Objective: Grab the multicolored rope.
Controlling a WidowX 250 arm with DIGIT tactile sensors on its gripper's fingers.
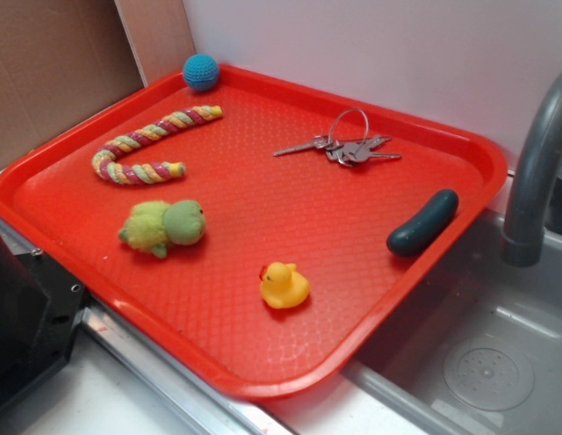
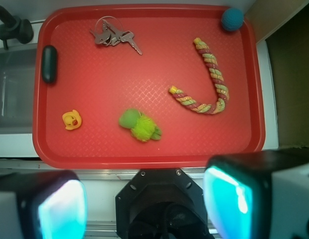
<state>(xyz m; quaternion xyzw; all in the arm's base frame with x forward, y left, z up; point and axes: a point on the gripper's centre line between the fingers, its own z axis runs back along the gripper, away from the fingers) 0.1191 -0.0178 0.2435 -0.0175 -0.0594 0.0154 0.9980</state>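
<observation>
So the rope [image 1: 145, 149] [image 2: 207, 79] is lying flat on the red tray [image 1: 372, 263] [image 2: 144, 149], bent into a J shape with pink, yellow and green stripes. Nothing's touching it. Taking the rope as the reference: the blue crochet ball [image 1: 201, 72] [image 2: 232, 19] sits just past its long straight end, up in the tray corner. The fuzzy green plush [image 1: 163, 227] [image 2: 139, 124] is near the hooked end, off to the side, not touching. The keys [image 1: 344, 147] [image 2: 113, 35] are well apart from it across the tray, the yellow duck [image 1: 284, 285] [image 2: 73, 120] is further out beyond the plush, and the dark pickle-looking thing [image 1: 422, 223] [image 2: 49, 64] rests against the tray's far rim by the sink [image 1: 480, 362].

The gripper [image 2: 144, 199] hangs above the tray's near edge, well away from the rope, jaws spread wide and holding nothing.
</observation>
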